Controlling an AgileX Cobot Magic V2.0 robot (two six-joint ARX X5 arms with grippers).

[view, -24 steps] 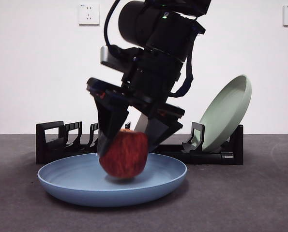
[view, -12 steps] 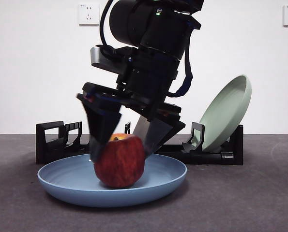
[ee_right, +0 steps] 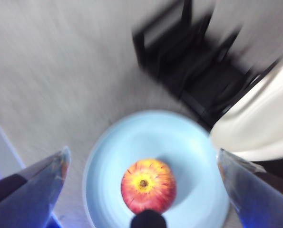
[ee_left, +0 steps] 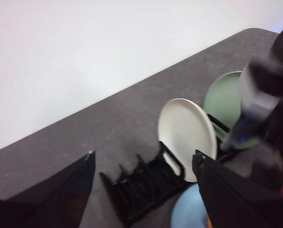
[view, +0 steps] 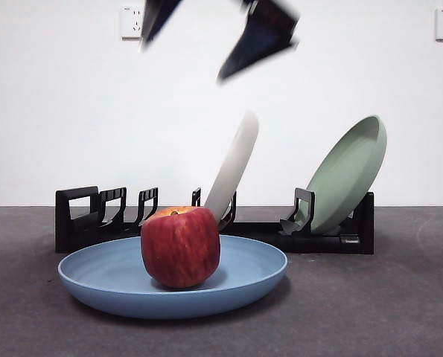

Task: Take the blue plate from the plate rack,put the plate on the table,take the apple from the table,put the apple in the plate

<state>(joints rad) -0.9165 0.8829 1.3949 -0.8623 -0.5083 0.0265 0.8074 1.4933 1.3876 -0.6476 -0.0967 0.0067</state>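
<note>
The dark-red apple [view: 180, 247] stands upright in the middle of the blue plate [view: 117, 286], which lies flat on the table [view: 400, 312] in front of the plate rack [view: 80, 216]. My right gripper [view: 182, 62] is open and empty, high above the apple, blurred at the top of the front view. In the right wrist view it [ee_right: 142, 153] looks straight down on the apple [ee_right: 147, 185] and the blue plate [ee_right: 112, 156]. My left gripper [ee_left: 143, 154] is open and empty, held high, away from the rack [ee_left: 141, 190].
A cream-white plate [view: 232, 167] leans in the rack's middle and a pale green plate [view: 348, 175] at its right end. Both show in the left wrist view, cream [ee_left: 186, 135] and green [ee_left: 222, 99], with the right arm [ee_left: 269, 109] beside them.
The right gripper set the apple down in the blue plate, opened, and rose well above it. The apple now stands alone in the plate.
</note>
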